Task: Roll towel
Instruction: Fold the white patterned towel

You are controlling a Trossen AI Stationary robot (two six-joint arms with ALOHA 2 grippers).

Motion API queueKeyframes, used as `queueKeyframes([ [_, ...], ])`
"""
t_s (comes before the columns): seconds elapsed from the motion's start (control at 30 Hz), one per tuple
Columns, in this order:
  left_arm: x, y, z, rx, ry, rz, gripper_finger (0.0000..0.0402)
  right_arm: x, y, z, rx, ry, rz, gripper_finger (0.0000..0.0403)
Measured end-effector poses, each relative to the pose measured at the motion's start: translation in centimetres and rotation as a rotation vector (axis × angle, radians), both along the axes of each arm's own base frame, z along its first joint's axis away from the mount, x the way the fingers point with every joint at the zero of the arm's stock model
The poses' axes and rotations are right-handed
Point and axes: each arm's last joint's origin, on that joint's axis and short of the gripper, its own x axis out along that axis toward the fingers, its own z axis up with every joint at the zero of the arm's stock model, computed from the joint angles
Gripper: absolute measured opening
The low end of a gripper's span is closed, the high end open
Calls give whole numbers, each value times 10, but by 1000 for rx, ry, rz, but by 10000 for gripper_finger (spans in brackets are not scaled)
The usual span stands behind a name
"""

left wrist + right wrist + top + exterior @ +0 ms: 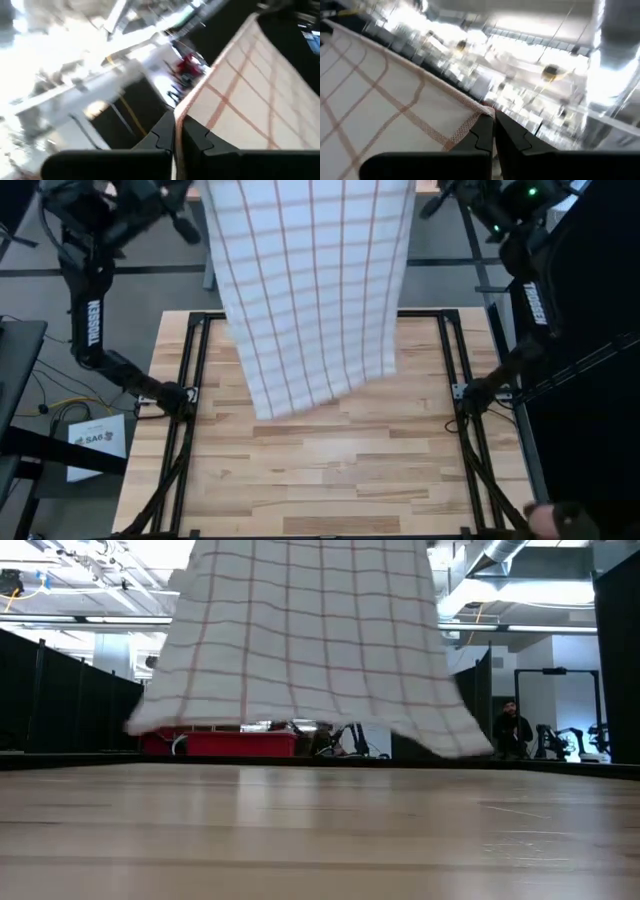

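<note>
The towel (310, 290), white with reddish-brown check lines, hangs spread out between my two grippers, high over the far half of the wooden table (330, 470). Its lower edge (300, 727) hangs clear of the tabletop. My left gripper (175, 131) is shut on the towel's upper left corner, near the high view's top left (196, 210). My right gripper (493, 131) is shut on the upper right corner, near the high view's top right (425, 202). My left gripper pinches the towel's top corner (181, 114) between its two shut fingers, with the hemmed edge running away from them. The cloth hangs below the hold, lifted clear of the table. My right gripper pinches the other top corner (479, 116) between its two shut fingers. The top hem runs off toward the other arm, fairly straight, and the sheet hangs below it.
Black frame rails (190, 430) run along both sides of the table. A white sheet (95, 440) lies off the table's left side. Beyond the far edge stand a red cart (220, 743) and a person (512, 730).
</note>
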Motion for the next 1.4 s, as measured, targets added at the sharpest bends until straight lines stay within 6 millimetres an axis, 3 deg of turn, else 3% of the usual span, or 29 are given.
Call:
queueKeyframes([
  [0.2, -2, 18, -1, 3, -13, -31, 0, 3, -11, 2, -72, -47, -1, 0],
  [0.33, -3, 16, -2, -19, 0, -78, 0, 5, -7, 2, -56, -33, 13, 0],
  [0.7, -22, -41, 8, 15, -8, -164, 0, -2, 47, 8, -60, 70, 109, 0],
  [1.23, -24, -95, -32, -358, 208, -316, 0, -27, 113, -19, 298, 296, 203, 0],
  [1.4, -23, -105, -38, -430, 239, -320, 0, -25, 129, -27, 373, 353, 209, 0],
])
